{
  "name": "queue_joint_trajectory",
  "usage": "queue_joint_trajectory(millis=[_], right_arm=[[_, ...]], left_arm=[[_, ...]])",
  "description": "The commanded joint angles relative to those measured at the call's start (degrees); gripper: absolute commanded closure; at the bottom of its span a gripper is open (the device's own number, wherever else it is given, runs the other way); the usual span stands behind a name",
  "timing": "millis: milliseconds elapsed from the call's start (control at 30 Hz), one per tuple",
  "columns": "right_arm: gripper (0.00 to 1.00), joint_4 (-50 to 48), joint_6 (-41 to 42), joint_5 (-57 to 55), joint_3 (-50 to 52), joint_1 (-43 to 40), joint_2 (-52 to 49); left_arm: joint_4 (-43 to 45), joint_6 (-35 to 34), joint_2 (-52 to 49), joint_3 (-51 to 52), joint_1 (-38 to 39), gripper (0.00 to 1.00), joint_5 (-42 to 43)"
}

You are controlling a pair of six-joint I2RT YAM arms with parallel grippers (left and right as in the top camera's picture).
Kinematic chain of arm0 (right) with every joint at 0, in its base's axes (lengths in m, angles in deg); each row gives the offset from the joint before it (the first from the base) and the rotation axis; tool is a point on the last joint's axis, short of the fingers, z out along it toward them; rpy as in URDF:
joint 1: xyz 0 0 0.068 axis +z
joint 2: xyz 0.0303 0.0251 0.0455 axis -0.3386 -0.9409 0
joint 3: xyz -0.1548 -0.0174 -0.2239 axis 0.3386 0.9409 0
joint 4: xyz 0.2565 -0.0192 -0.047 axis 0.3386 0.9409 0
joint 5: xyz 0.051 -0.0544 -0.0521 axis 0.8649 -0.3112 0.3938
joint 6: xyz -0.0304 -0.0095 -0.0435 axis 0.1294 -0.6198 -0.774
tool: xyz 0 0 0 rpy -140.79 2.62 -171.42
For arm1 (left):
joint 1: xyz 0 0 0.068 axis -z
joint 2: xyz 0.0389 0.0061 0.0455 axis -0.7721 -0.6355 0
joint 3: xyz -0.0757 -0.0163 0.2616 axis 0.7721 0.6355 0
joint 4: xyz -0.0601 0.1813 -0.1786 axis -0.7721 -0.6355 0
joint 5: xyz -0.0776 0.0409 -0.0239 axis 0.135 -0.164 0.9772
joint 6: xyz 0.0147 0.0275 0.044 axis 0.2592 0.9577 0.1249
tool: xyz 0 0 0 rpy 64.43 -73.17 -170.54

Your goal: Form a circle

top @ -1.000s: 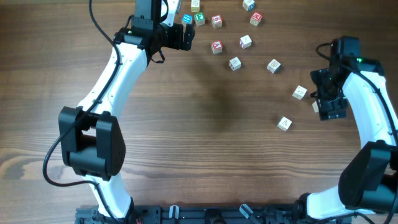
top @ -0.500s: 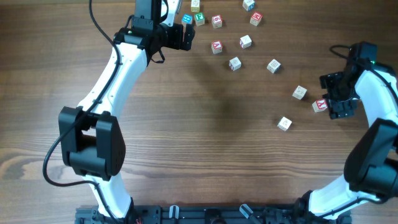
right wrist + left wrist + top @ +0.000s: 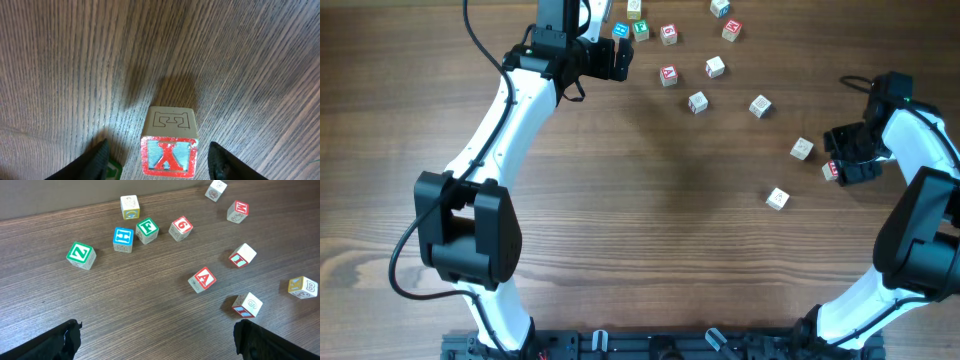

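Observation:
The cubes for the circle lie loose in a curved line across the back right of the table, from a blue cube (image 3: 621, 30) to a pale one (image 3: 777, 199). My right gripper (image 3: 840, 160) straddles a cube with a red Y face (image 3: 831, 171). In the right wrist view, that Y cube (image 3: 168, 149) sits between the fingers of my right gripper (image 3: 160, 162), with a gap on each side. My left gripper (image 3: 618, 60) hovers open by the back cluster. The left wrist view shows my left gripper (image 3: 160, 342) wide open over bare wood, short of the red A cube (image 3: 202, 279).
Ahead of the left fingers lie a green Z cube (image 3: 81, 255), a blue H cube (image 3: 123, 239), a green F cube (image 3: 147, 230) and a red 6 cube (image 3: 180, 228). Further cubes (image 3: 760, 106) (image 3: 802, 149) lie near the right arm. The wooden table (image 3: 650, 230) is bare in the middle.
The right gripper swung right off the Y cube, then came back left around it, and its jaws have narrowed. The left arm has not moved.

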Motion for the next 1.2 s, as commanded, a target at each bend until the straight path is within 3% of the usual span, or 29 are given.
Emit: queue_joint_trajectory(millis=[0,267,800,1167], right_arm=[[0.43,-0.2,-0.2,-1.6,0.5,0.1,-1.0],[0.56,-0.3,-0.2,-1.7,0.5,0.1,-1.0],[0.68,-0.9,-0.2,-1.7,0.5,0.1,-1.0],[0.68,-3.8,-0.2,0.4,0.5,0.1,-1.0]], left_arm=[[-0.2,-0.1,-0.5,0.3,-0.2,0.00,-0.2],[-0.5,-0.1,-0.5,0.3,-0.2,0.00,-0.2],[-0.7,-0.1,-0.5,0.3,-0.2,0.00,-0.2],[-0.7,-0.1,-0.5,0.3,-0.2,0.00,-0.2]])
